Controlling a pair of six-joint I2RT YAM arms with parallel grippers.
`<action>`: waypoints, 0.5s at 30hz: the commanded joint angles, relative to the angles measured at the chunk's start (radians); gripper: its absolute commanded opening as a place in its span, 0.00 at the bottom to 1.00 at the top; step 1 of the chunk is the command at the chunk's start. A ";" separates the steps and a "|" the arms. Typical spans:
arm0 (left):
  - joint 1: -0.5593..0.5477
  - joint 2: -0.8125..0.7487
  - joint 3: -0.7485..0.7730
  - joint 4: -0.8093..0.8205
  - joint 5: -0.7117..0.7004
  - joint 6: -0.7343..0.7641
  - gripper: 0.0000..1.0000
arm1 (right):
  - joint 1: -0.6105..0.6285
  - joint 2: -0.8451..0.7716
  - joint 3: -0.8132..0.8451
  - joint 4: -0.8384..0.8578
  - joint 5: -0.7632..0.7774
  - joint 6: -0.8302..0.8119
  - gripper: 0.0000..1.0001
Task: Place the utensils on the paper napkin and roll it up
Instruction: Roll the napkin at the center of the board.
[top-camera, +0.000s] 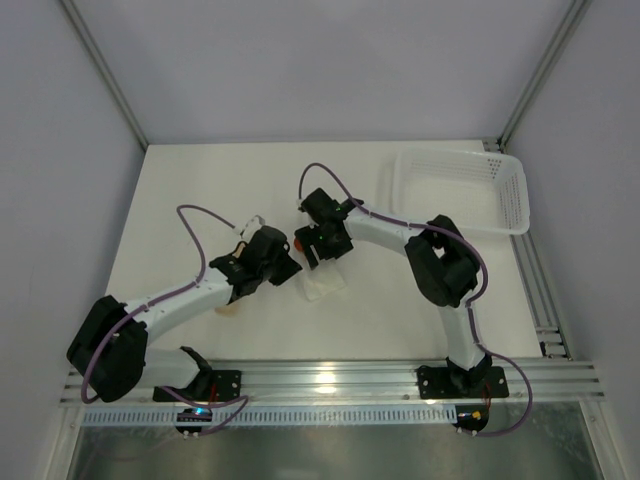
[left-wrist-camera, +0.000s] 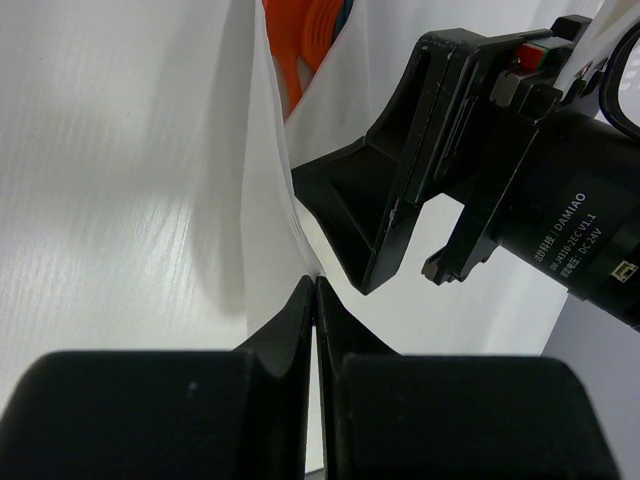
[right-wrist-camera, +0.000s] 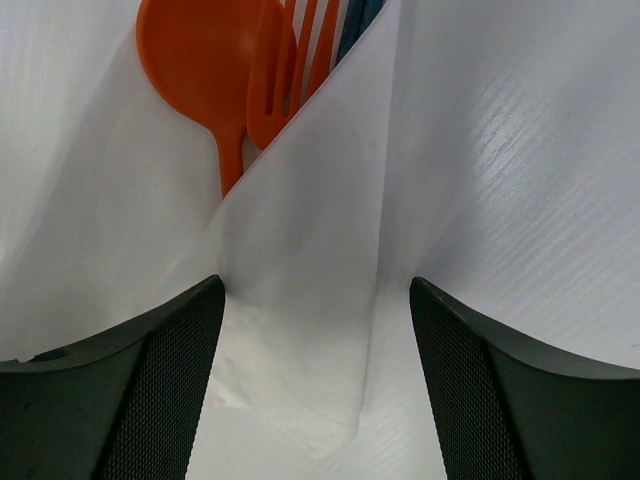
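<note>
The paper napkin (top-camera: 328, 287) lies mid-table, folded over the utensils. In the right wrist view an orange spoon (right-wrist-camera: 200, 60), an orange fork (right-wrist-camera: 290, 70) and a dark blue piece (right-wrist-camera: 360, 20) stick out from under the napkin's (right-wrist-camera: 310, 230) fold. My right gripper (right-wrist-camera: 315, 290) is open, with one finger on each side of the folded paper. My left gripper (left-wrist-camera: 315, 282) is shut, its tips pinching a raised edge of the napkin (left-wrist-camera: 272, 170). An orange utensil (left-wrist-camera: 300, 45) shows beyond that edge. A black finger (left-wrist-camera: 390, 190) of the right gripper hangs close by. Both grippers (top-camera: 285, 262) (top-camera: 318, 255) meet over the napkin.
A white perforated basket (top-camera: 460, 190) stands at the back right. A small beige piece (top-camera: 230, 308) lies beside the left forearm. The metal rail (top-camera: 330, 380) with both arm bases runs along the near edge.
</note>
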 joint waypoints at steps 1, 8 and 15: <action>-0.004 -0.021 0.018 0.026 -0.016 0.003 0.00 | -0.004 0.023 0.013 0.026 0.005 -0.004 0.78; -0.003 -0.002 0.038 0.068 0.004 0.022 0.00 | -0.004 0.043 0.007 0.026 0.002 -0.002 0.76; -0.004 0.012 0.068 0.104 0.028 0.045 0.00 | -0.004 0.072 0.018 0.021 -0.006 -0.002 0.75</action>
